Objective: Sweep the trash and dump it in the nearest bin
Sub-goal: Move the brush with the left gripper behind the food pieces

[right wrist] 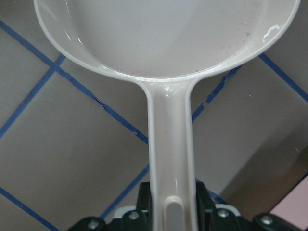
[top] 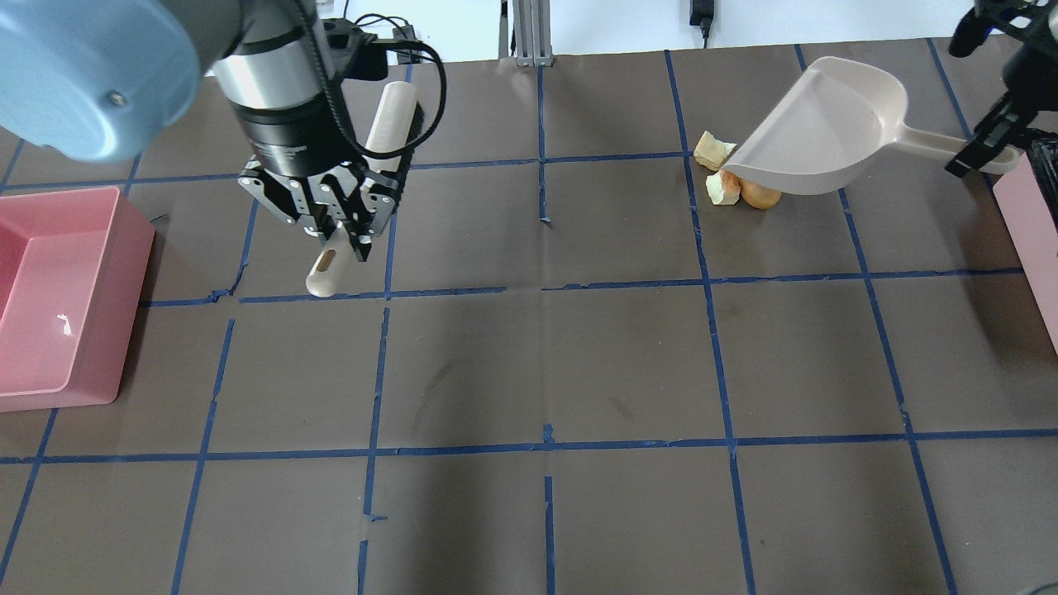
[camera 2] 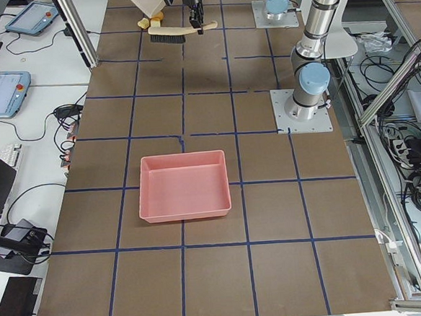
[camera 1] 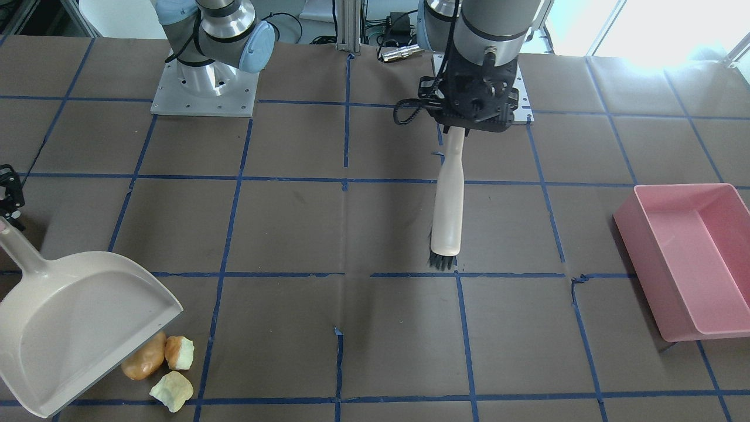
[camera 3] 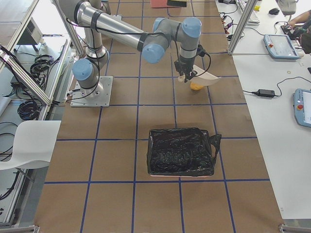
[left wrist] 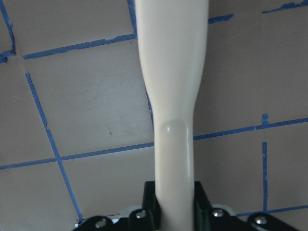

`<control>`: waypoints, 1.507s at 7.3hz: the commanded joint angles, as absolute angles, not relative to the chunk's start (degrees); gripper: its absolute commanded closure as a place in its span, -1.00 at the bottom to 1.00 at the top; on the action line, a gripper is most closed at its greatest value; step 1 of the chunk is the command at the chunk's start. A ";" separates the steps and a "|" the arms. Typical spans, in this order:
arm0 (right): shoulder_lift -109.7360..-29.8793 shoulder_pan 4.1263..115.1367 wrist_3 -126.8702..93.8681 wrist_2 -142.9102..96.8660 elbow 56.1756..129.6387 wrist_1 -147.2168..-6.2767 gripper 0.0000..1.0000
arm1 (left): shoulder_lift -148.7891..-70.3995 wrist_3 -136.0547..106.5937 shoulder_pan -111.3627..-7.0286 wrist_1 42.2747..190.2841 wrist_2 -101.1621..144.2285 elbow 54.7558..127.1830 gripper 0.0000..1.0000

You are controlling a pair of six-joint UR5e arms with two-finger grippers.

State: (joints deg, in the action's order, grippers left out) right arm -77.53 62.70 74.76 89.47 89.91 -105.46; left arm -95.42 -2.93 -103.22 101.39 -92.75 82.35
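Note:
Three trash lumps lie at the dustpan's lip: a tan-orange potato-shaped one [camera 1: 143, 356] [top: 760, 197] and two pale bitten chunks [camera 1: 179, 351] [camera 1: 171, 391] [top: 712, 150]. My right gripper [top: 984, 149] [camera 1: 9, 205] is shut on the handle of the beige dustpan [camera 1: 76, 322] [top: 826, 124] [right wrist: 168, 38], which is tilted with its lip over the potato lump. My left gripper [camera 1: 463, 126] [top: 335, 240] is shut on the cream brush [camera 1: 448, 199] [left wrist: 173, 96], held far from the trash, its dark bristles [camera 1: 442, 261] pointing away from the robot. A corner of the pale pink bin [top: 1029, 248] [right wrist: 293, 211] shows beside the right gripper.
A large pink rectangular tub [camera 1: 691, 258] [top: 50, 297] [camera 2: 183, 185] stands at the table's end on my left side. A black bag [camera 3: 181, 151] covers the container at the right end. The brown table has a blue tape grid [top: 545, 289].

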 commanded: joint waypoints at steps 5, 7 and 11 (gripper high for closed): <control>-66.54 58.18 117.98 91.49 81.48 -109.33 1.00 | -118.76 -13.00 -117.23 95.00 -97.03 63.36 1.00; -62.25 58.18 124.43 91.41 77.80 -109.69 1.00 | -132.47 -20.07 -120.39 99.12 -96.77 48.23 1.00; -58.62 58.80 115.38 90.35 76.03 -109.60 1.00 | -142.62 -34.17 -123.30 98.53 -92.11 39.74 1.00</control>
State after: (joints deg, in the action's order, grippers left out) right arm -59.01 58.76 121.07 90.49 76.33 -109.67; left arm -139.81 -30.21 -122.04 98.97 -93.26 41.70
